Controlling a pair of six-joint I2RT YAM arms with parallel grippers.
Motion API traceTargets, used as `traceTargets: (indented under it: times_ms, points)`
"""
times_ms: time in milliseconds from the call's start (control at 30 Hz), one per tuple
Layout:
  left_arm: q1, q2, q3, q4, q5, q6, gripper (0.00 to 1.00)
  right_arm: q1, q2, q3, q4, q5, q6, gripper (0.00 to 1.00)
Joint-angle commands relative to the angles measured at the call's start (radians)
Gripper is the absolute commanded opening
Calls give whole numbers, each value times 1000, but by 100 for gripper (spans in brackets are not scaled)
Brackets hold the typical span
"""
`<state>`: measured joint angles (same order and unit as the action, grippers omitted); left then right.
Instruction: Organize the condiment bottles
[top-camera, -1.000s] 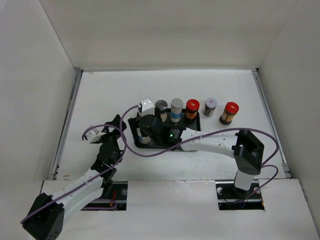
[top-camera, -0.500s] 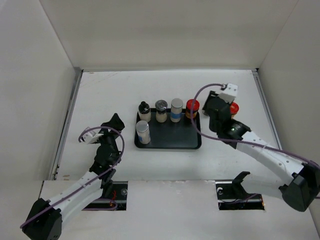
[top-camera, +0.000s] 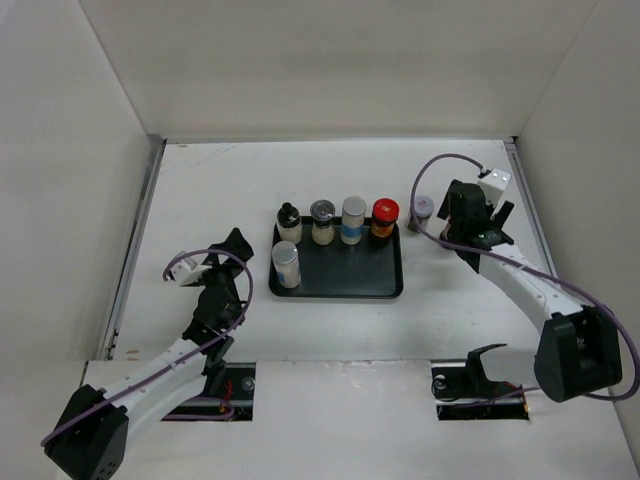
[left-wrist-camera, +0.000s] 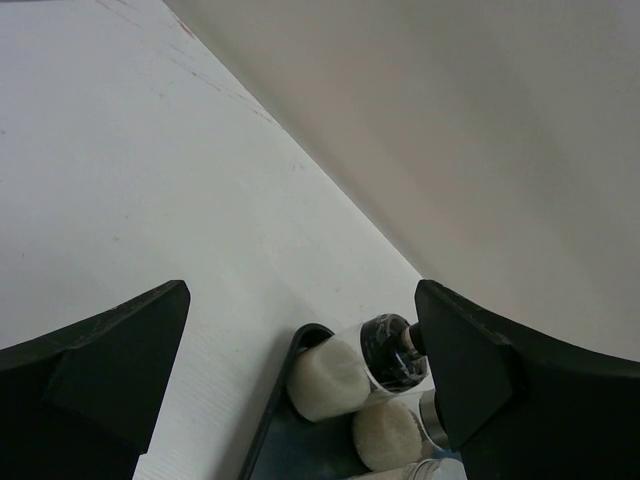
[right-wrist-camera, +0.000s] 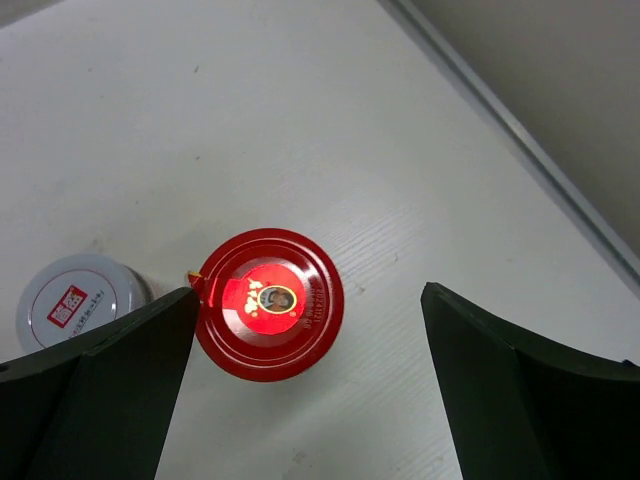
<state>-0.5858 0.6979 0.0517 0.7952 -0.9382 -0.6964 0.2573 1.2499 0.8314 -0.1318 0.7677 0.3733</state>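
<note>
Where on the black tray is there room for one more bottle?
The flat black rectangular tray is bare along its front, right of the white cylindrical bottle. Its back row is crowded, from the pale black-capped bottle to the brown red-lidded jar.

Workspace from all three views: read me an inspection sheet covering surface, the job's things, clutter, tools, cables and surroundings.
Surface: white table, black tray at centre.
Job's things: five upright on the tray: black-capped bottle, grey-lidded jar, blue-banded bottle and red-lidded jar in the back row, white bottle front left. Off the tray, right: silver-lidded jar, second red-lidded jar.
Clutter: nothing seen.
Tools: right tool open over the second red-lidded jar, a finger each side; left tool open, empty, facing the tray's left end.
Cables: left cable loops beside its arm; right cable passes near the silver-lidded jar.
Surroundings: white walls on three sides.
</note>
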Motion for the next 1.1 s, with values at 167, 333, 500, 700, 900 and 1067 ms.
traceTargets:
  times_ms: [167,333,500,700,900,1067]
  points:
    - [-4,8,-84,61,3,-6,100,-17,77,-23,150,-197,15,100]
    - [-4,8,-85,73,3,-6,100,-43,134,-12,162,-179,21,100]
    - [-7,15,-85,76,3,-5,100,-65,155,-15,190,-180,18,99]
    - [-9,22,-87,78,4,-3,100,-77,122,-34,204,-163,21,71]
    - [-9,31,-84,81,16,-5,100,2,-62,-80,167,-71,-13,63]
    - [-9,14,-85,79,22,-3,100,159,-219,-68,34,-41,-2,62]
